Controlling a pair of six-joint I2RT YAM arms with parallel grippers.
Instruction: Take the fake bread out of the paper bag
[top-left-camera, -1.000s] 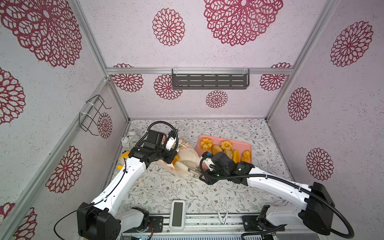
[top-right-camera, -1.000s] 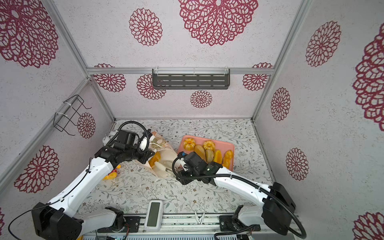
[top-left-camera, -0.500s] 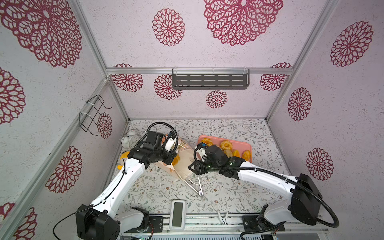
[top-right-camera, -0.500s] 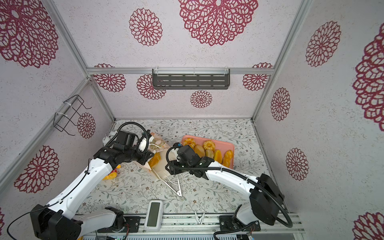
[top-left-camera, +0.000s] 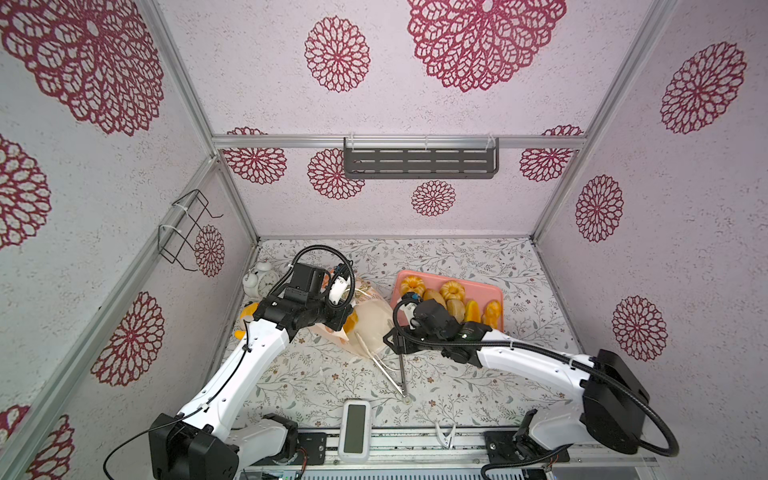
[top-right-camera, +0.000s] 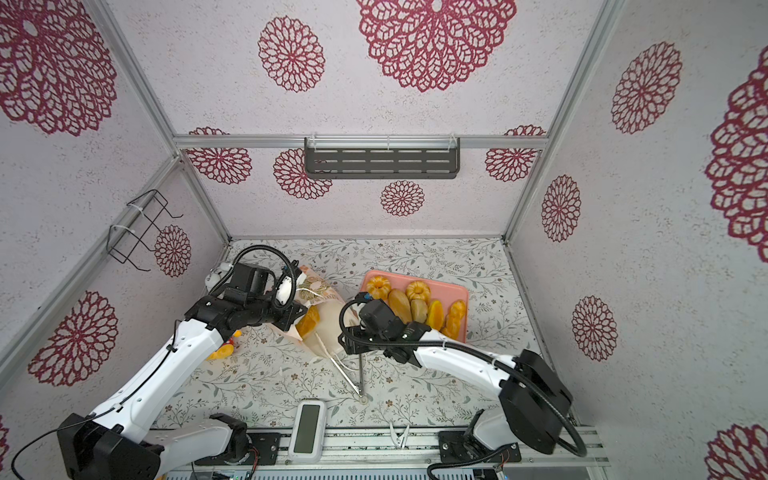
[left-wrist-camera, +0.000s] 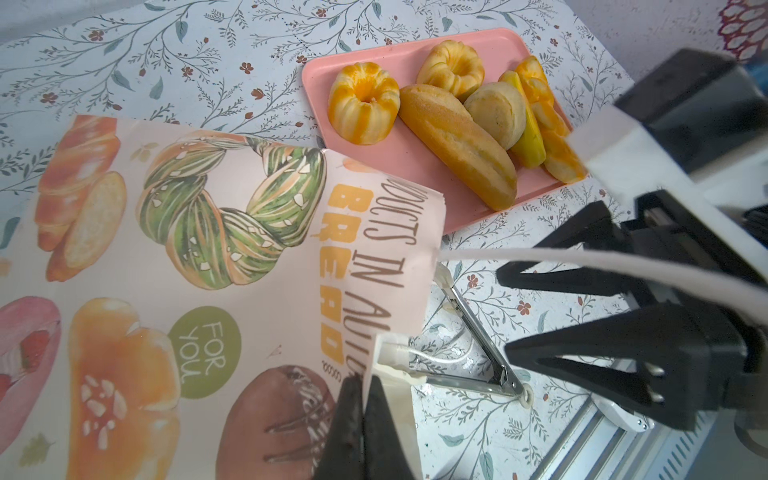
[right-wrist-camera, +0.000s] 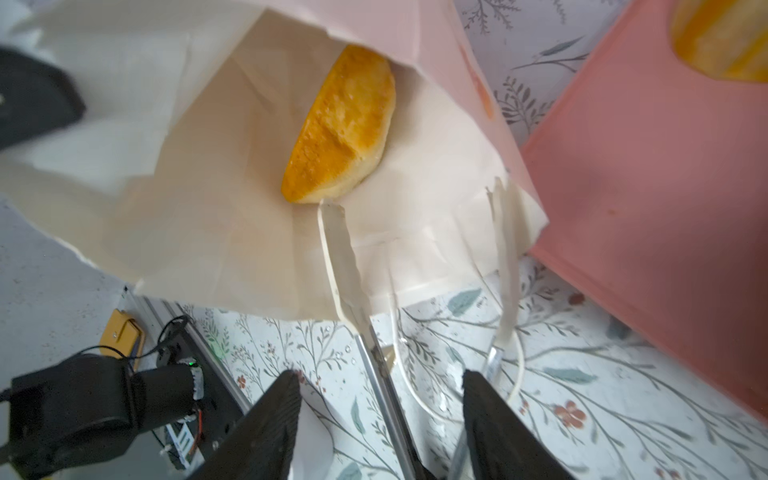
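Left fingers (left-wrist-camera: 347, 432) clamp paper bag (left-wrist-camera: 208, 270) rim; right fingers (right-wrist-camera: 266, 428) apart, straddling tongs (right-wrist-camera: 343, 257). Gonna squeeze gently round fake bread (right-wrist-camera: 343, 124).

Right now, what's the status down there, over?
Left gripper shut on the paper bag rim. Right gripper open, astride the tongs. One fake bread inside the bag, tongs tips at its mouth.
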